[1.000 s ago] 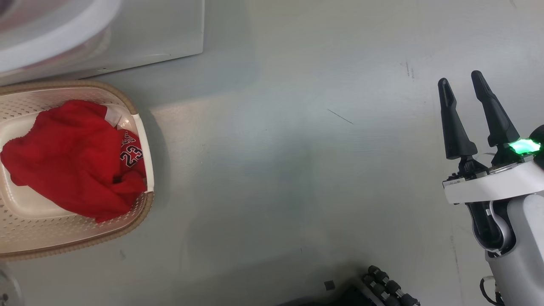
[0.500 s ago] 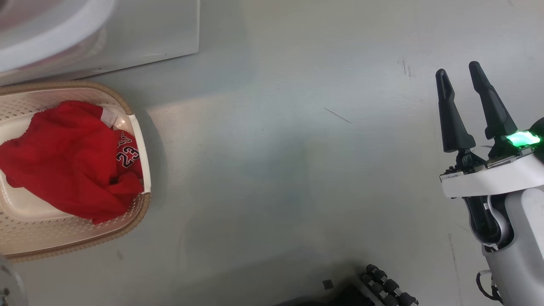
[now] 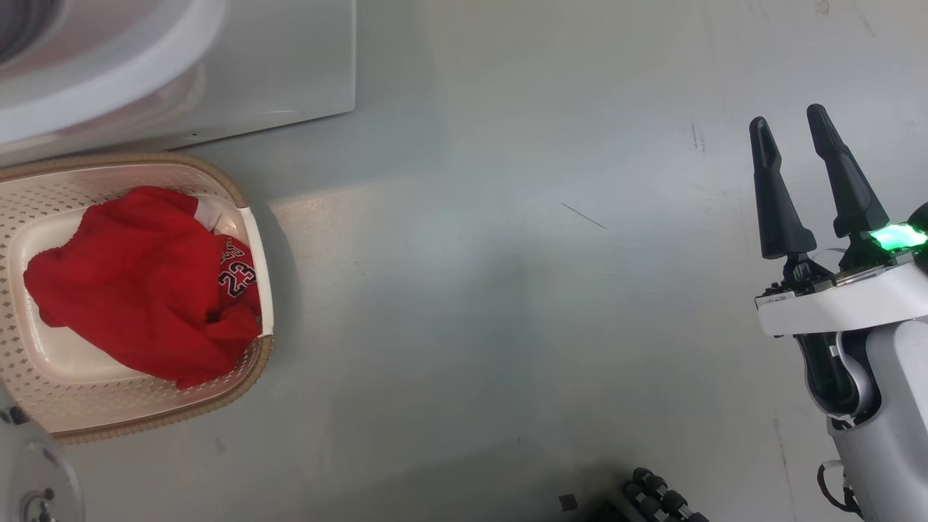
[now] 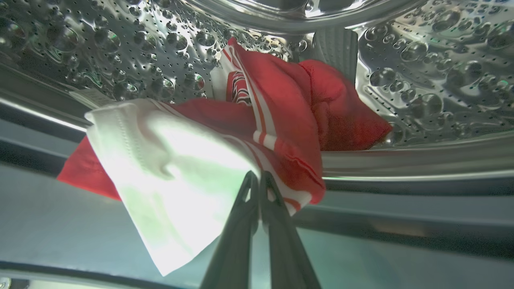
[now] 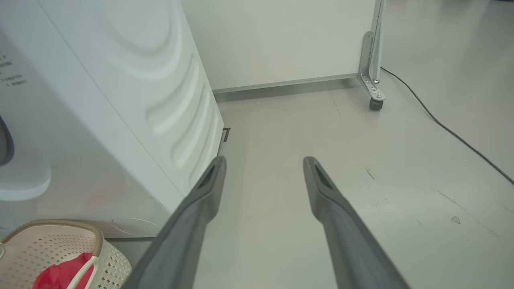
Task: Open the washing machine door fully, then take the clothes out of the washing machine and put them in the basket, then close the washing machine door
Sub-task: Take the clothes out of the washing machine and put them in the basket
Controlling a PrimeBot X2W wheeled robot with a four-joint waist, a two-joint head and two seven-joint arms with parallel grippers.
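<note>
Garment (image 4: 168,168), red with white panel, crumpled inside washing machine (image 4: 441,60).

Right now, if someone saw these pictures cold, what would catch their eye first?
The red number 23 jersey heaped in the cream basket at the head view's left stands out against the grey floor. In the left wrist view, a red-and-white garment spills from the shiny perforated drum, with the left gripper shut on its lower edge. The right gripper hangs open over the floor at the right.
</note>
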